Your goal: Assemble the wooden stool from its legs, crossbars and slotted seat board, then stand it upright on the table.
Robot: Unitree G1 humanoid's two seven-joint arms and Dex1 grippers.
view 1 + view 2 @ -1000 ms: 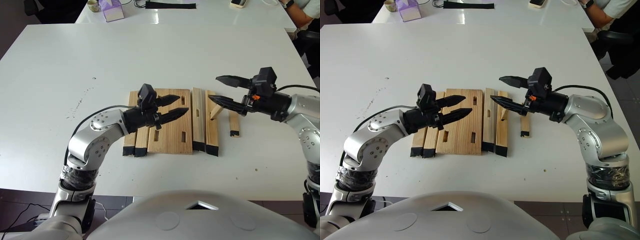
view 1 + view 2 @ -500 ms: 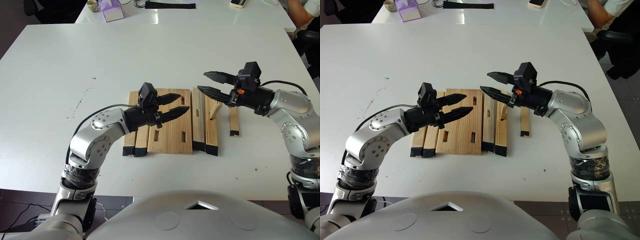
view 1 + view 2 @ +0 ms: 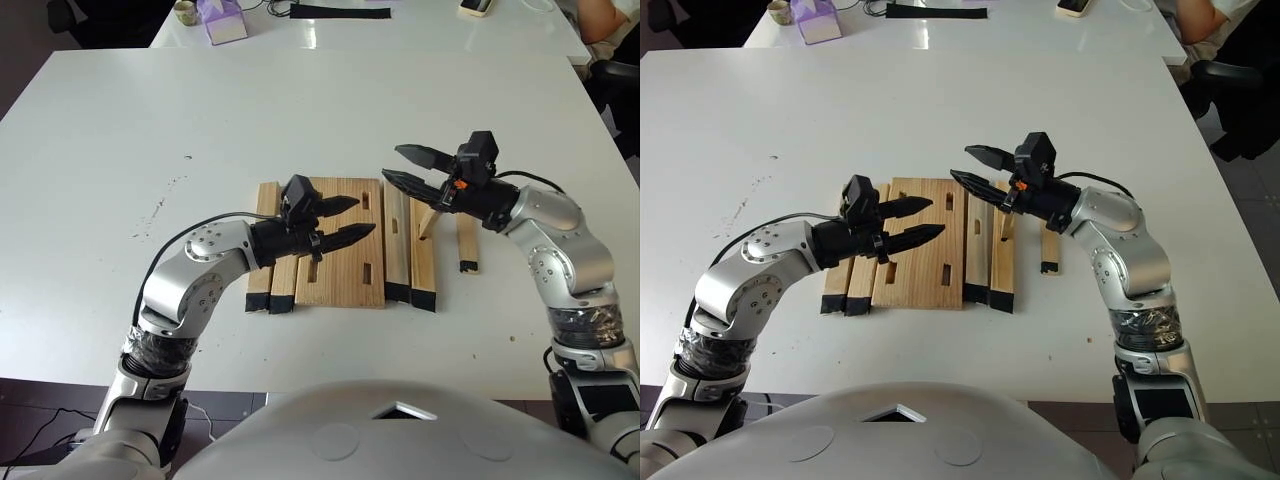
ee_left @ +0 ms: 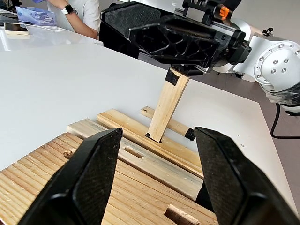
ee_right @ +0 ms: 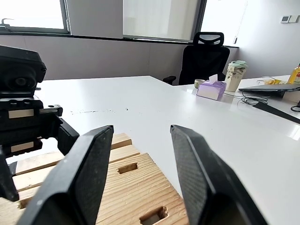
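1. I judged the assembly barely begun: the seat board [image 3: 350, 275] lay flat on the table [image 3: 300, 110], midway between its side edges and toward the near edge.
2. Two legs [image 3: 270, 288] lay against the board's left side. Two more legs [image 3: 410, 260] lay against its right side.
3. One crossbar [image 3: 432, 218] stood tilted with its lower end in a slot of the outer right-hand leg. A second crossbar [image 3: 467, 245] lay flat just beyond, toward the table's right edge.
4. My left gripper [image 3: 362, 215] hovered over the seat board with its fingers spread wide. It held nothing and touched nothing.
5. My right gripper [image 3: 392, 162] hung above the right-hand legs, close to the top of the tilted crossbar, and was only part open and empty. I could not tell whether its lower finger brushed that top end.
6. The step in hand looked like seating that leaning crossbar square in its slot.
7. The next move would call for bringing the right fingers down around the crossbar's upper end and closing on it. Then it would need straightening while the leg beneath stayed put, perhaps steadied by the left gripper.
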